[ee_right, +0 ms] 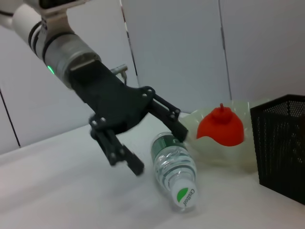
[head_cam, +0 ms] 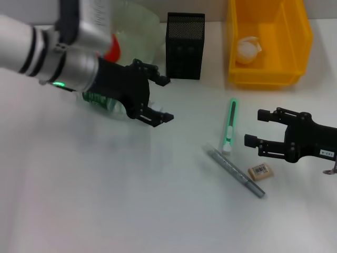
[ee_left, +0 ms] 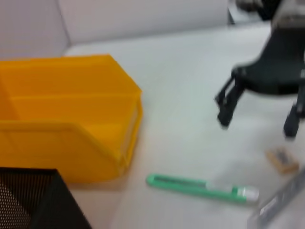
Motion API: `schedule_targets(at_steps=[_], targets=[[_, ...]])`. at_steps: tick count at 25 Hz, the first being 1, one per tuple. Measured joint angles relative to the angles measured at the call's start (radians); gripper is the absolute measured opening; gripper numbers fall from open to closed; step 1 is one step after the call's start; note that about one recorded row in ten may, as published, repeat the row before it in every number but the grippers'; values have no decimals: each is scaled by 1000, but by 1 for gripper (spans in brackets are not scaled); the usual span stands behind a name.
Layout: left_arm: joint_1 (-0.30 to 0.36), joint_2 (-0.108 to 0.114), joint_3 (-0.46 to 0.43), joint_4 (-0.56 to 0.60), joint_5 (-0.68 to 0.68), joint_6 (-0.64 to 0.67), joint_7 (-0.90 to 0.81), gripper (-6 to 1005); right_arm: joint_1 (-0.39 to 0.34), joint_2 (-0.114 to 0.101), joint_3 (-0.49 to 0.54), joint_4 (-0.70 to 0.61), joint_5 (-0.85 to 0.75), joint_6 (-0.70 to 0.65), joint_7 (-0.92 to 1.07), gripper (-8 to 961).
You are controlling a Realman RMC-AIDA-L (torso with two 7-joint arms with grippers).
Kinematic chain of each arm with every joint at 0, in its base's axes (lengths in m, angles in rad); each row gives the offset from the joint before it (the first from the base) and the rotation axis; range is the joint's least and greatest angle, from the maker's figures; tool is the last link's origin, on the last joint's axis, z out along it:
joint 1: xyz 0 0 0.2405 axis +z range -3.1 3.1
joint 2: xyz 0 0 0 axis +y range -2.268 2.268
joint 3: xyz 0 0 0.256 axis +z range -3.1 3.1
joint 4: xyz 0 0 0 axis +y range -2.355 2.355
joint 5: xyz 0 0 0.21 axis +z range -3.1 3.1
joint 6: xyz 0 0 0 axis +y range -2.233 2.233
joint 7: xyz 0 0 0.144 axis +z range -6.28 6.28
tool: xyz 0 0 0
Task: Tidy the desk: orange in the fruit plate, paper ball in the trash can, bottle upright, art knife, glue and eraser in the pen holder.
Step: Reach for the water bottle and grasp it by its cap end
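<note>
A clear bottle lies on its side under my left arm; the right wrist view shows it with its cap toward the camera. My left gripper is open just beside and above it, holding nothing. An orange sits in the glass fruit plate. A paper ball lies in the yellow bin. The green art knife, grey glue stick and eraser lie on the table. My right gripper is open and empty, right of the knife and above the eraser.
The black mesh pen holder stands at the back between the plate and the bin. In the left wrist view it is in a corner, next to the bin, with the knife in front.
</note>
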State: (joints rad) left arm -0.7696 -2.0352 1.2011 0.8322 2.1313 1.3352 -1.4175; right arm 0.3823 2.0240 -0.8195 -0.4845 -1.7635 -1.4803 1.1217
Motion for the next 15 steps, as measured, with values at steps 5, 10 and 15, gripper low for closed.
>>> schedule_targets(at_steps=[5,10,15], targets=[[-52,-33,38,33,206,-54,-6,788,5,8,0,0,0,2,24,802],[-68,-34,118,36,279,-121,-10,787,7,13,10,0,0,3,26,803],[-75,-38,203,30,322,-181,-21,785,7,13,11,-3,0,3,42,803]])
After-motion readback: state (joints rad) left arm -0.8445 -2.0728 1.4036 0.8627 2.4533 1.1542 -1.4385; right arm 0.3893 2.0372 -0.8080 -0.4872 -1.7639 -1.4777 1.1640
